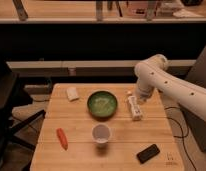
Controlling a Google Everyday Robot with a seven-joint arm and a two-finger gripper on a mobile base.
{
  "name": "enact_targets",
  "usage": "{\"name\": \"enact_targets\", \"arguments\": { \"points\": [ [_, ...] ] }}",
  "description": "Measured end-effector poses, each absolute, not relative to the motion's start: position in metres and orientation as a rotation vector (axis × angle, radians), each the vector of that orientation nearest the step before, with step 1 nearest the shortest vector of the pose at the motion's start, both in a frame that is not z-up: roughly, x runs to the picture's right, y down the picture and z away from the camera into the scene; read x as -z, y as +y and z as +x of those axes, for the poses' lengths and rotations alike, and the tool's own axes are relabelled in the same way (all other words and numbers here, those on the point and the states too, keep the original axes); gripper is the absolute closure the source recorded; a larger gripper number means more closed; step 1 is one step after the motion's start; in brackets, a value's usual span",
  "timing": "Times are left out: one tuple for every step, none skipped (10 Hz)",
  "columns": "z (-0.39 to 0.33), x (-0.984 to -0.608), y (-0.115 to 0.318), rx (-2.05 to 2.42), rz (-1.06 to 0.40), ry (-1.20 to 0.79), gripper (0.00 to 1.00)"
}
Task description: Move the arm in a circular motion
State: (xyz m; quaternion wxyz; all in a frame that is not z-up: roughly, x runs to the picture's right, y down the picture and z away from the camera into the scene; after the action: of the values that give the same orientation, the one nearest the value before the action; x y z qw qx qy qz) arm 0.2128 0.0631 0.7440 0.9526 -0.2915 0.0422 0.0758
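White arm (168,84) reaches in from right, elbow high; gripper (141,98) at its lower tip, near bottle (134,108); grip state cannot be told.

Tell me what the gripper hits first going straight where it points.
Likely the white bottle, or the table beside it: the gripper points down from high over the table, near the bottle in the picture; depth is unclear.

You had a wooden table (76,120) carrying a white block (71,93), green bowl (102,104), lying white bottle (133,108), white cup (101,133), carrot (61,138) and black phone (148,153), with the gripper (141,97) high over the table, near the bottle in the picture.
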Motion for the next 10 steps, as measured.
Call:
{"name": "enact_targets", "arguments": {
  "points": [
    [0.216,-0.742,0.065,-0.143,-0.596,0.084,0.97],
    [0.216,-0.740,0.067,-0.137,-0.599,0.084,0.97],
    [0.207,-0.739,0.069,-0.121,-0.604,0.079,0.97],
    [0.193,-0.737,0.070,-0.112,-0.609,0.075,0.97],
    [0.181,-0.736,0.072,-0.104,-0.613,0.073,0.97],
    [0.170,-0.735,0.072,-0.095,-0.617,0.070,0.97],
    [0.164,-0.733,0.074,-0.088,-0.622,0.069,0.97],
    [0.164,-0.732,0.075,-0.088,-0.627,0.068,0.97],
    [0.170,-0.729,0.079,-0.089,-0.635,0.065,0.97],
    [0.176,-0.726,0.082,-0.090,-0.642,0.062,0.97]
  ]
}}
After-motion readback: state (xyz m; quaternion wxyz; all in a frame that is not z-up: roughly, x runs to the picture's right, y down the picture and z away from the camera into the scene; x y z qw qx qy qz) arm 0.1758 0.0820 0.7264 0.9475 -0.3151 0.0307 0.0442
